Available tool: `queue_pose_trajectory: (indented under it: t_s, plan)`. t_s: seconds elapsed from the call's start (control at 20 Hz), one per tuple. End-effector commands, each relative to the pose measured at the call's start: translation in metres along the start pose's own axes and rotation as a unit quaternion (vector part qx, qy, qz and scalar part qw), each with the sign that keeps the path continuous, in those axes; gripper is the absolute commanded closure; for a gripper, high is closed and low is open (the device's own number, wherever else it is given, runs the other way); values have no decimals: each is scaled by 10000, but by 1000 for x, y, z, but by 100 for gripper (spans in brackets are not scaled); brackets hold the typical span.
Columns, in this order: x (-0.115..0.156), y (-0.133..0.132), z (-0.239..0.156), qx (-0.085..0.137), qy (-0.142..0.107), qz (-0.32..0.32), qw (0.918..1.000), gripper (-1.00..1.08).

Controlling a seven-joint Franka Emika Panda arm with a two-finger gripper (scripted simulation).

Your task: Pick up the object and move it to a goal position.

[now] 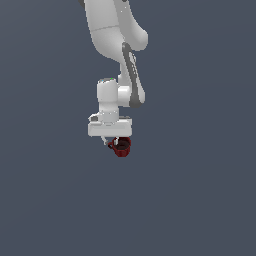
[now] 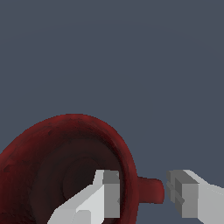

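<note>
The object, a small dark red mug point(image 1: 121, 148) with a dark inside, sits directly under my gripper point(image 1: 117, 141) in the exterior view. In the wrist view the mug point(image 2: 65, 148) fills the lower part of the picture. One fingertip point(image 2: 109, 194) is inside the cup against its wall. The other fingertip point(image 2: 181, 194) stands just outside the small side handle point(image 2: 151, 190). My gripper point(image 2: 142, 194) is narrowed, with the mug's wall and handle between its jaws. The mug's base is hidden.
A plain dark grey-blue surface point(image 1: 200, 200) lies all around, with no other objects or edges in view. The white arm point(image 1: 115, 30) comes down from the top of the exterior view.
</note>
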State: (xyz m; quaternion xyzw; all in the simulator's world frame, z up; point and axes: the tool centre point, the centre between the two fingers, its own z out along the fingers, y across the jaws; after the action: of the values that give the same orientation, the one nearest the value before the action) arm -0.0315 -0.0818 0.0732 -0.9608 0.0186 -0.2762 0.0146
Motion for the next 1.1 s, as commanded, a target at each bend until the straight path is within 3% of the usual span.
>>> queue_pose_trajectory:
  t_s: [0.0,0.4,1.05]
  plan:
    - [-1,-1,-1,2,1,-2,10000,108]
    - [-16,-4,-17,2,0,-6,10000,108]
    - [-63,-14,-65,4,-3,-15,10000,108]
